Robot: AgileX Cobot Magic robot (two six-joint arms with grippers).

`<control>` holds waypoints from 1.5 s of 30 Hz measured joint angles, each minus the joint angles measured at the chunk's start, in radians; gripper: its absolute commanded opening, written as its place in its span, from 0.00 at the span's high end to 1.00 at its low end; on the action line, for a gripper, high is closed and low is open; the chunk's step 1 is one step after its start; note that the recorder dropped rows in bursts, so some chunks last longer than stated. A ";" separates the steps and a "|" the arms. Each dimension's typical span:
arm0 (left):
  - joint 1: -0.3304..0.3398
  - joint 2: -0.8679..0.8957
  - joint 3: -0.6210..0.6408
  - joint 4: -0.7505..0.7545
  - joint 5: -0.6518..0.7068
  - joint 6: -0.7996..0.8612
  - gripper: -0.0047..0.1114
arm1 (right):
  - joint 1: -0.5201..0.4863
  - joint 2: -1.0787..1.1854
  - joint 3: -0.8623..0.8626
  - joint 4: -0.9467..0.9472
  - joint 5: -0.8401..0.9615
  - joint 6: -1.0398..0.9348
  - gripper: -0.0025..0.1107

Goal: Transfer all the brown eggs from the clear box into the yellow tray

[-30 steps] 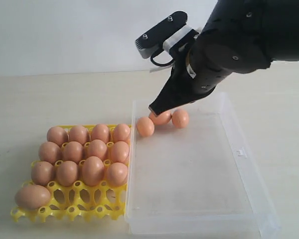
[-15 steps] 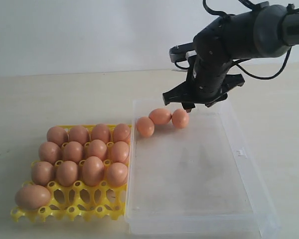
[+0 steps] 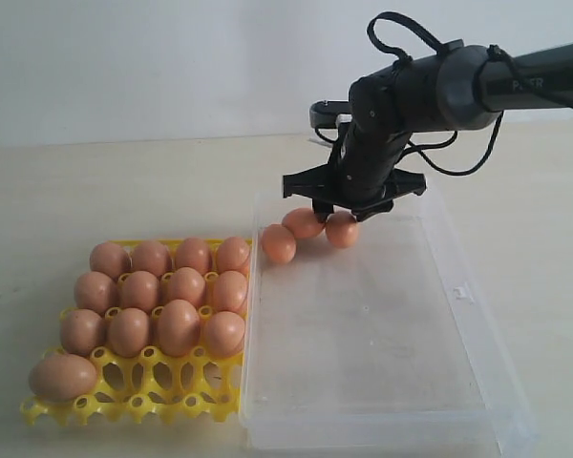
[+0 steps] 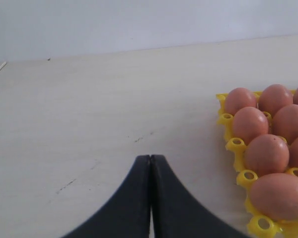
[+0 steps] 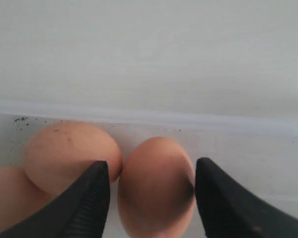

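1. Chiefly, the danger is crowding: the right gripper (image 3: 349, 208) hangs over three brown eggs (image 3: 304, 223) bunched in the 11 o'clock corner of the clear box (image 3: 458, 286). One finger (image 5: 87, 203) sits right where the target egg (image 5: 156, 188) touches its neighbour (image 5: 64, 153).
2. Closing from here could shove that neighbour aside, or pinch both shells and crack one.
3. Smooth oval shells may also slip if the grip lands off-centre, dropping the egg back into the box.
4. One side of the box runs just behind the eggs, so a finger could catch it on the way down.
5. Right gripper: the jaws stand wide apart on either side of the target egg and hold nothing. Whether the pads touch the shell cannot be told.
6. Left gripper (image 4: 150, 159): the jaws are pressed together and empty, above the bare table (image 4: 89, 99).
7. At 9 o'clock from the box lies the yellow tray (image 3: 162, 384), touching it. It holds thirteen brown eggs, with three cups open along its 6 o'clock edge.
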 measured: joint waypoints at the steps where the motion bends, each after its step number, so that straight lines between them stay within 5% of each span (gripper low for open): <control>1: 0.000 0.000 0.000 0.000 0.000 0.000 0.96 | 0.000 0.002 0.000 0.000 0.000 0.011 0.52; 18: 0.000 0.000 0.000 0.000 0.000 0.000 0.96 | -0.008 0.047 0.000 -0.047 -0.008 0.066 0.53; 20: 0.000 0.000 0.000 0.000 0.000 0.000 0.96 | -0.008 0.053 0.000 -0.047 -0.003 0.066 0.62; 24: 0.000 0.000 0.000 0.000 0.000 0.000 0.96 | -0.008 0.056 0.000 -0.069 -0.002 0.066 0.98; 32: 0.000 0.000 0.000 0.000 0.000 0.000 0.96 | 0.003 -0.041 0.026 -0.096 -0.008 0.001 0.98; 45: 0.000 0.000 0.000 0.000 0.000 0.000 0.96 | 0.310 -0.349 0.540 0.124 -0.836 -0.182 0.98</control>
